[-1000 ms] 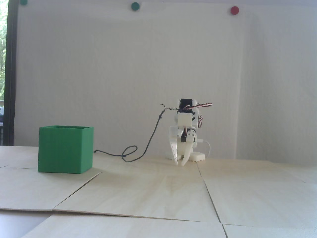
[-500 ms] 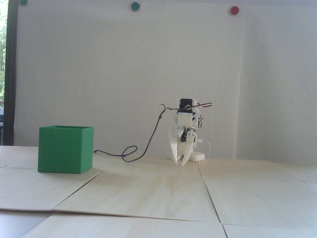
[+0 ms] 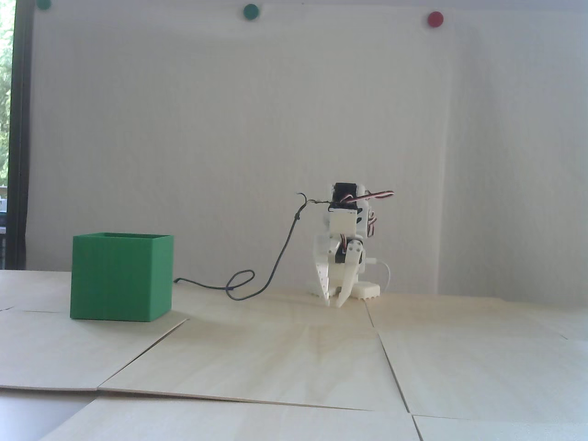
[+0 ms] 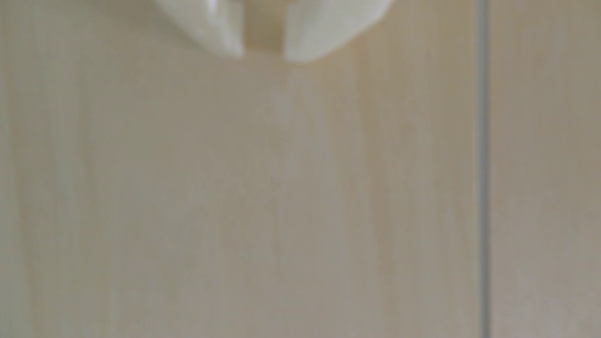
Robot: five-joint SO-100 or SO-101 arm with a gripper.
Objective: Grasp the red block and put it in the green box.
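Note:
The green box [image 3: 121, 277] stands on the wooden table at the left in the fixed view, its top open. The red block shows in neither view; the inside of the box is hidden from here. The white arm is folded low at the table's far side. My gripper [image 3: 333, 304] points straight down with its tips just at the table, well to the right of the box. In the wrist view the gripper [image 4: 263, 57] enters from the top edge, its jaws almost together with only a narrow slit and nothing between them.
A black cable [image 3: 239, 287] loops on the table between the box and the arm. The arm's white base [image 3: 367, 290] sits behind the gripper. Panel seams [image 3: 390, 363] cross the table; one shows in the wrist view [image 4: 483, 162]. Green [image 3: 251, 11] and red [image 3: 435, 19] dots are on the wall.

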